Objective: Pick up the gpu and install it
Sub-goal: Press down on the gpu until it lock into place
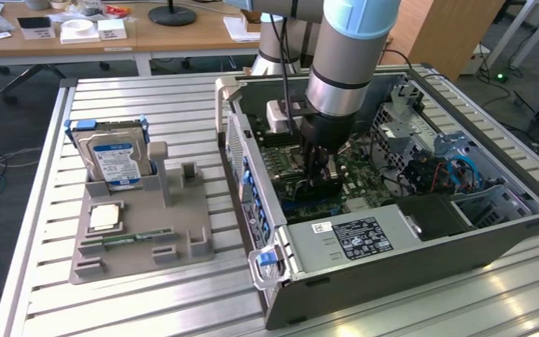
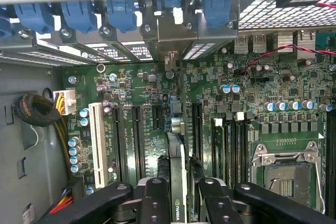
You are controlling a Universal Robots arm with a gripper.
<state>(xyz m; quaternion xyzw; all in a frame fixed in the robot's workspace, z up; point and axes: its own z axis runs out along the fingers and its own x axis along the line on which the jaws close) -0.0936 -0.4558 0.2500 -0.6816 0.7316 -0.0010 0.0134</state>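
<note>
My gripper [image 1: 320, 175] reaches down into the open computer case [image 1: 344, 274], just over the motherboard [image 1: 293, 147]. In the wrist view the gpu [image 2: 177, 179] stands edge-on, thin and dark, between the two black fingers [image 2: 155, 203] of the gripper [image 2: 181, 203], which is shut on it. The card runs along an expansion slot, between the black slots [image 2: 137, 140] and the RAM slots [image 2: 231, 145]. Its silver bracket [image 2: 175, 38] sits at the rear slot openings, under the blue latches [image 2: 123, 14]. In the exterior view the gpu [image 1: 322, 188] is a dark strip below the fingers.
A grey fixture tray [image 1: 134, 256] in the exterior view's left holds a hard drive [image 1: 115, 161] upright, a CPU [image 1: 106, 217] and a green RAM stick [image 1: 134, 239]. Inside the case are the power supply [image 1: 358, 239], the empty CPU socket [image 2: 286, 174] and cable bundles [image 2: 37, 111].
</note>
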